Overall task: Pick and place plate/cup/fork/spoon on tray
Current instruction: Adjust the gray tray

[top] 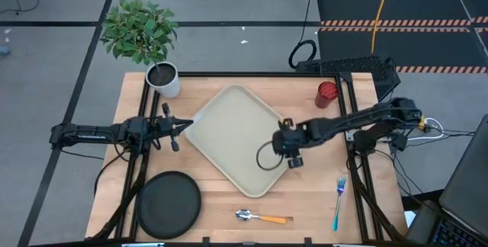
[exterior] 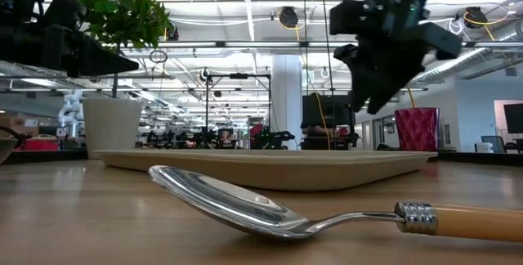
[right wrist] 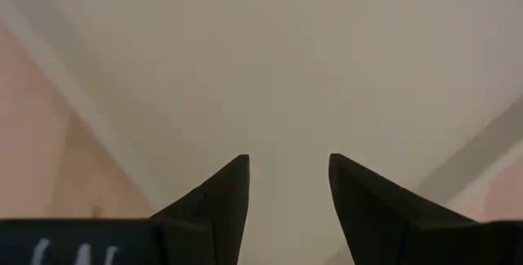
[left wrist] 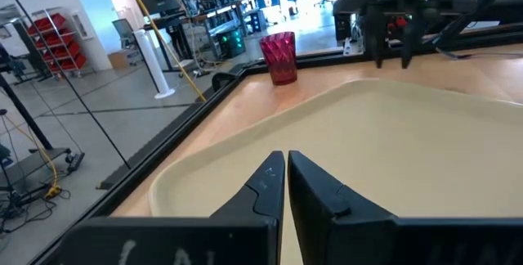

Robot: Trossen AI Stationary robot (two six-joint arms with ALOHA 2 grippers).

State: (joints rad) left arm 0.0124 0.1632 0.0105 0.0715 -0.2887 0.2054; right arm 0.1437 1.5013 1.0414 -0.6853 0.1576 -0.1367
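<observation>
The beige tray lies turned cornerwise in the middle of the table. My right gripper hangs open above the tray's right part, its fingers pointing steeply down at the bare tray floor with nothing between them. My left gripper waits level and shut over the tray's left corner. The black plate lies flat at the near left. Near the front edge lies the orange-handled spoon, and the blue-handled fork is at the near right. The red cup stands upright at the far right.
A white pot with a green plant stands at the table's far left corner. A black frame runs along the table's far and right edges. Bare wood shows between the tray and the fork.
</observation>
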